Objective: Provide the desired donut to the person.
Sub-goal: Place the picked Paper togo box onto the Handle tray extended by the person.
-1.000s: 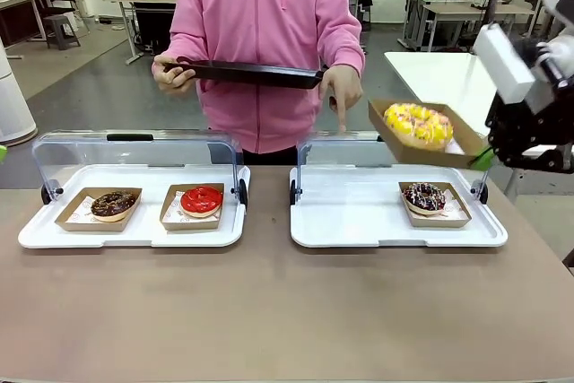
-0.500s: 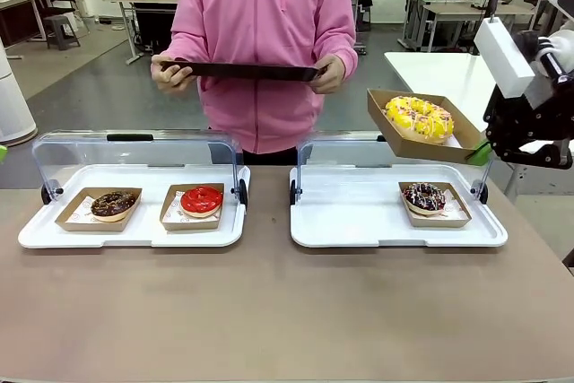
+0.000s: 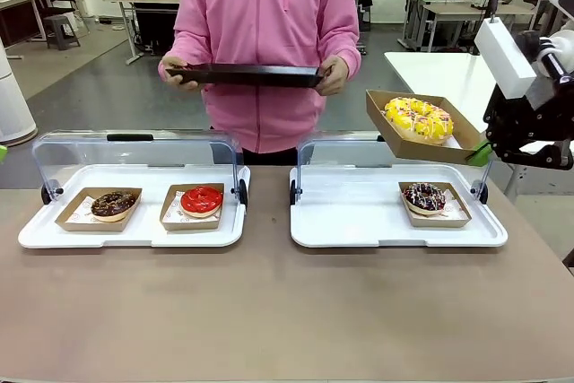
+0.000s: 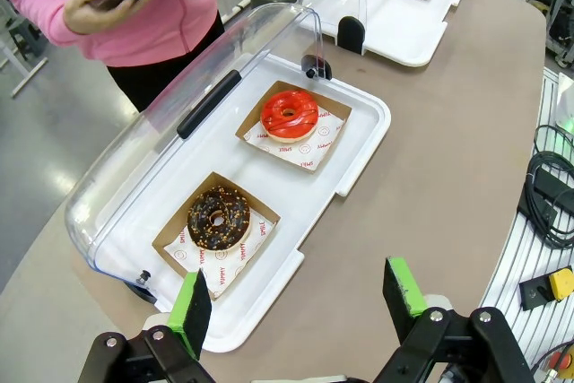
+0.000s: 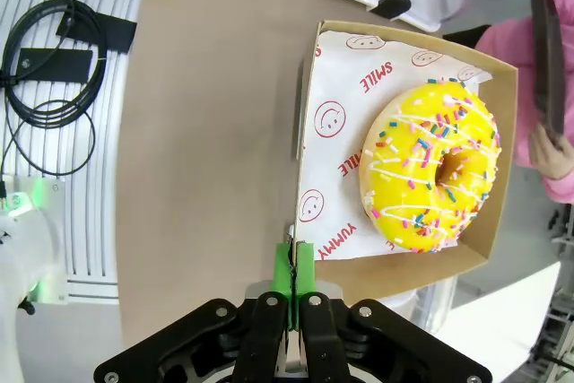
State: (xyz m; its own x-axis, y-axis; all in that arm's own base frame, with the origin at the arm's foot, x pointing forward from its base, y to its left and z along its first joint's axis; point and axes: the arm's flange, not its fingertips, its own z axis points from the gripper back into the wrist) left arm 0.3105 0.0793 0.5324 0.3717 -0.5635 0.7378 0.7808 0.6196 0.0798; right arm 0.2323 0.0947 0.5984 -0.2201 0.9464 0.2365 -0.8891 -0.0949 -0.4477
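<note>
- Well, my left tool [image 4: 299, 300] hangs above the left end of the desk [image 3: 269, 311], its green pads spread wide with nothing between them.
- On the left half of the desk lies a white tray [image 3: 130, 238] with its clear lid [image 3: 134, 154] swung up at the far edge.
- A chocolate donut [image 3: 113, 204] in a cardboard boat sits at that tray's left end. A red-glazed donut [image 3: 201, 200] in its own boat sits at the right end, apart from the first.
- Beyond the far edge of the desk stands the person [image 3: 265, 6] in a pink hooded sweatshirt. Both hands hold a dark tray [image 3: 247, 75] roughly level at chest height, one hand [image 3: 176, 73] at its left end and the other [image 3: 334, 75] at its right.
- On the right half of the desk lies a second white tray [image 3: 359, 221], its lid also raised. A dark sprinkled donut [image 3: 425, 196] sits in a boat at its right end.
- The yellow donut [image 3: 418, 120], with white drizzle and coloured sprinkles, rests in an open cardboard box [image 3: 395, 145]. The box is lifted off the desk above the far right corner of that second tray. It is tilted a little and is well apart from the dark tray, lower and to its right.
- My right tool [image 5: 295, 268] is clenched on the near rim of that box, its green pads pressed together over the cardboard wall.
</note>
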